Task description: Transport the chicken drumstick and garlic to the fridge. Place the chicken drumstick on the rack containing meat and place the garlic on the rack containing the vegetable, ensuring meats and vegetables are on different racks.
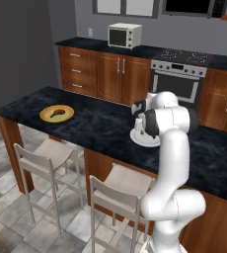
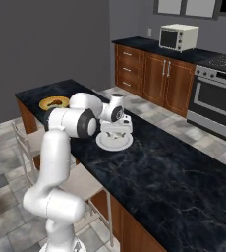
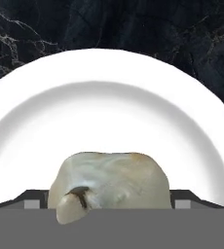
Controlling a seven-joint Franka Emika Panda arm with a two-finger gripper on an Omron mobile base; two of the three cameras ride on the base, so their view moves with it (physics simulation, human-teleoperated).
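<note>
Two plates are sitting on the dark counter (image 1: 100, 123). The gripper (image 3: 109, 204) is hanging low over the white plate (image 3: 109, 107), its fingers (image 3: 33, 200) spread either side of the garlic (image 3: 111, 182); contact is unclear. The chicken drumstick (image 1: 59, 111) is lying on the yellow plate (image 1: 46, 116), far left.

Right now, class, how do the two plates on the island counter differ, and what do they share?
The white plate carries the garlic; the yellow plate carries the chicken drumstick. The white plate lies under the pincer, mid-counter; the yellow plate sits apart near the counter's end. Both are round and rest flat on the dark marble counter.
</note>
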